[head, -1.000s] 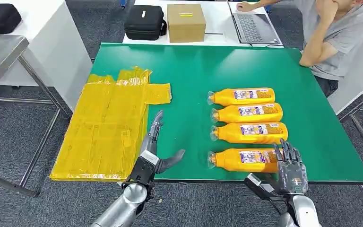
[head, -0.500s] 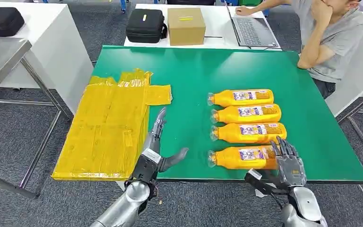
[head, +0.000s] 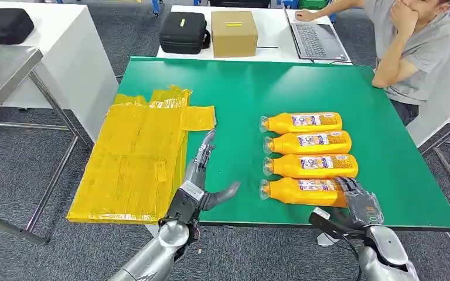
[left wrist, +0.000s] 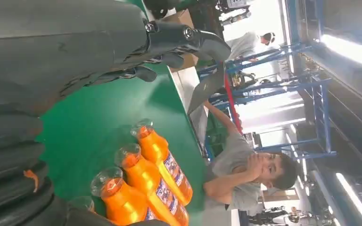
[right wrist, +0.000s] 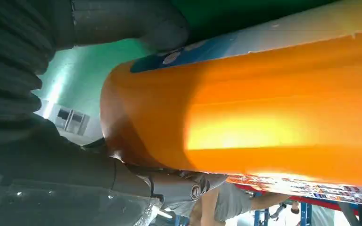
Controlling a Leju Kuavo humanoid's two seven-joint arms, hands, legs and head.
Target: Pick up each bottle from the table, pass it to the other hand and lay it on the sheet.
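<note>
Fingers (head: 351, 186) around smooth cylindrical orange bottle (head: 304, 191)

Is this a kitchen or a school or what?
Probably a robot lab or workshop, not a kitchen. A person sits at a laptop beside the green table, black equipment cases rest on white desks, and the left wrist view shows blue metal racks under strip lights.

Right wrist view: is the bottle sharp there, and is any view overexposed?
Right wrist view: the nearest bottle is soft, too close, with a bright glare band. Left wrist view: windows and ceiling lights are blown out white. Head view: evenly lit and sharp.
</note>
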